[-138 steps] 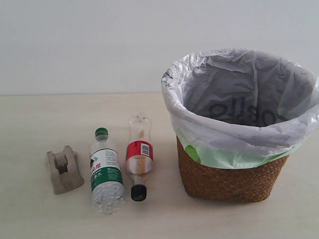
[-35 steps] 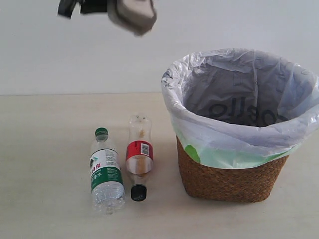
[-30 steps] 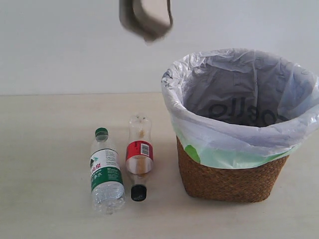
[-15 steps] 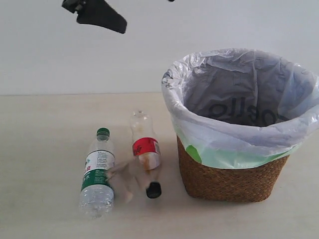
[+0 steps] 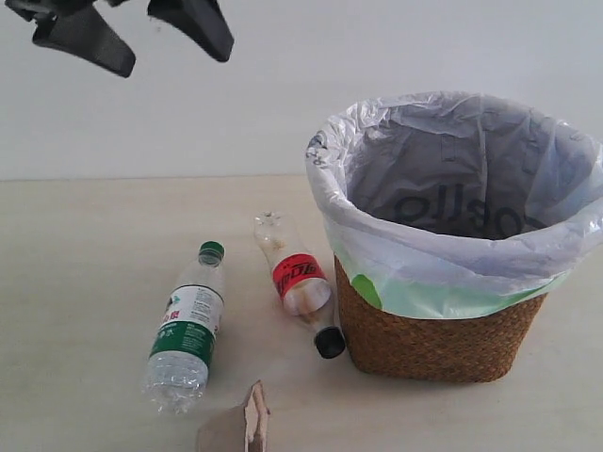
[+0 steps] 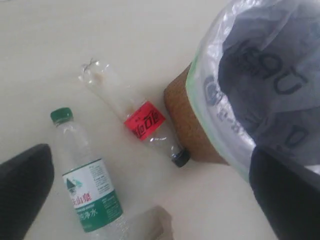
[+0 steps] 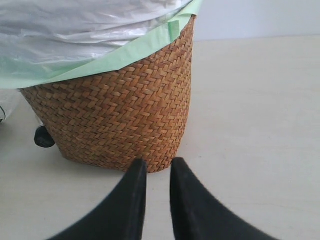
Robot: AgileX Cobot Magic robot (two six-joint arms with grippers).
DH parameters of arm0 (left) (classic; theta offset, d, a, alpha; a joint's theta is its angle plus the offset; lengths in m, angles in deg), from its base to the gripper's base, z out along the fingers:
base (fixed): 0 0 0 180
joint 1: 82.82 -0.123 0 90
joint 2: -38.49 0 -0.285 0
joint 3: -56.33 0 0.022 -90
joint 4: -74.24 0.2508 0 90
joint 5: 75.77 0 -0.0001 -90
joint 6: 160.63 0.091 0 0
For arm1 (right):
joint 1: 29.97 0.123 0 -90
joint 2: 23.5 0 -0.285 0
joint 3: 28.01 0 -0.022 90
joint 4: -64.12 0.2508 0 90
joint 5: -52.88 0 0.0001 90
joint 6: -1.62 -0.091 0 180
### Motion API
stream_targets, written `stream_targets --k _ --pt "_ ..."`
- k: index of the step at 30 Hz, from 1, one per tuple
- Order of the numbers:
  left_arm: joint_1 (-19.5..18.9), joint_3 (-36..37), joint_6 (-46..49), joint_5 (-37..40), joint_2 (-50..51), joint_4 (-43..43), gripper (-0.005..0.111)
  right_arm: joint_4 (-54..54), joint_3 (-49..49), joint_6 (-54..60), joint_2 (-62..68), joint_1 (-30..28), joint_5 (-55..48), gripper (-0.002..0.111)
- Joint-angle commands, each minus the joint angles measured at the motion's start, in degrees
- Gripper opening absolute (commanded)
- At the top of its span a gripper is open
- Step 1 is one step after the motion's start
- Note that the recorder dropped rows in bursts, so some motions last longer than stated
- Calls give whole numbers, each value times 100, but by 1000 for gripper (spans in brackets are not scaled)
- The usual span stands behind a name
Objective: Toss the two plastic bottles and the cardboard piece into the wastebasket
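None was binned: green bottle (image 5: 186,330) and red bottle (image 5: 300,281) lay mid-table by the basket (image 5: 438,339), cardboard (image 5: 240,431) at the front edge; left gripper (image 5: 171,58) gaped empty, right gripper (image 7: 157,167) closed.

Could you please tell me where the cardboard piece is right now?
In the exterior view the cardboard piece lies on the table at the bottom edge, left of centre, near the base of the green-capped bottle and outside the wastebasket.
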State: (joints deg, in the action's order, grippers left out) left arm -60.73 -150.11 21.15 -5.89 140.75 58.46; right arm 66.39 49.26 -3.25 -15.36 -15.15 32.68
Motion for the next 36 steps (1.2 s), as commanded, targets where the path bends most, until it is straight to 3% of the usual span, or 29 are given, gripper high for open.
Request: stream_targets --k 1,11,18,24,30,36 --pt "14 688 64 8 -297 584 108 -2 -5 38 -35 8 81 13" --pt "14 2512 42 8 -278 1014 108 -2 -5 37 -35 8 80 13" --pt "14 3222 -94 8 -97 581 108 -2 -5 37 -35 8 80 13" --pt "79 3755 444 8 -97 -10 108 -2 -5 26 -35 8 80 13" --pt "386 4498 444 8 -97 -764 108 -2 -5 36 -35 8 80 13" --pt "523 4667 424 8 -97 -1233 108 -2 -5 25 -35 8 80 13"
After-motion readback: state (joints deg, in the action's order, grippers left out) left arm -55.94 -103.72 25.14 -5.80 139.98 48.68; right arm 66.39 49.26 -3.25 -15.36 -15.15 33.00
